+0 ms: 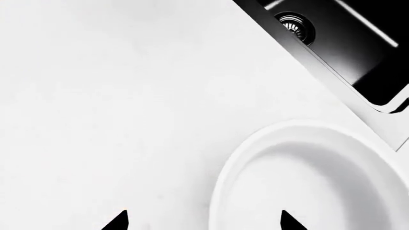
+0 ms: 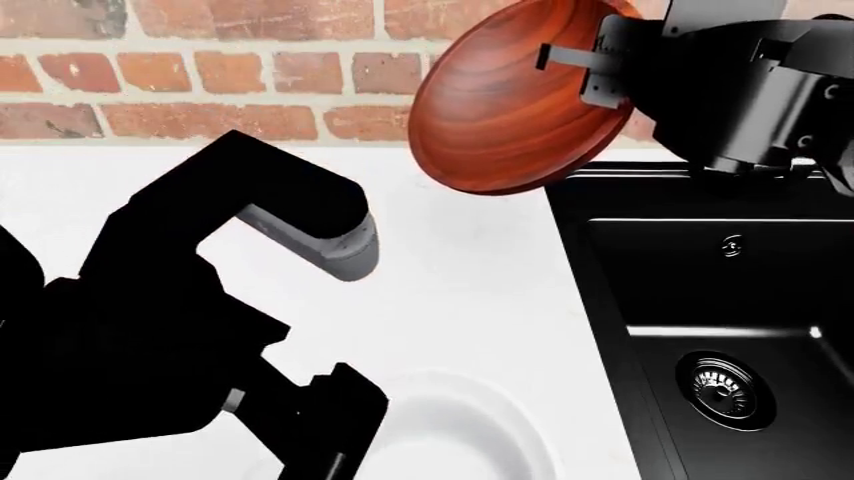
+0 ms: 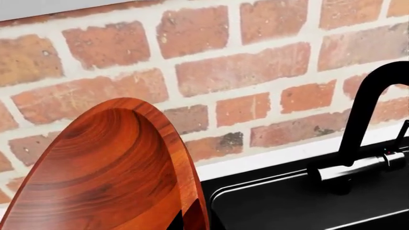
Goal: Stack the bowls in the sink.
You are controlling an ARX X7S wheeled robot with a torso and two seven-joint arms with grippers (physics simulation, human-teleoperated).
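The reddish-brown wooden bowl (image 2: 507, 110) hangs tilted on edge in the air, above the back left corner of the black sink (image 2: 607, 290). My right gripper (image 2: 587, 70) is shut on its rim. In the right wrist view the wooden bowl (image 3: 108, 177) fills the lower left, its rim pinched in the right gripper (image 3: 191, 221). The white bowl (image 2: 454, 440) sits on the white counter left of the sink. My left gripper (image 1: 204, 221) stands open over the white bowl (image 1: 319, 182), one fingertip (image 1: 290, 221) over its inside and the other over the counter, the rim between them.
A brick wall (image 2: 200, 70) runs behind the counter (image 2: 441, 300). The sink's round metal drain (image 2: 725, 385) lies in the basin; the left wrist view shows the sink (image 1: 357, 48) and drain (image 1: 295, 26) too. A tall black faucet (image 3: 364, 120) stands at the sink's back.
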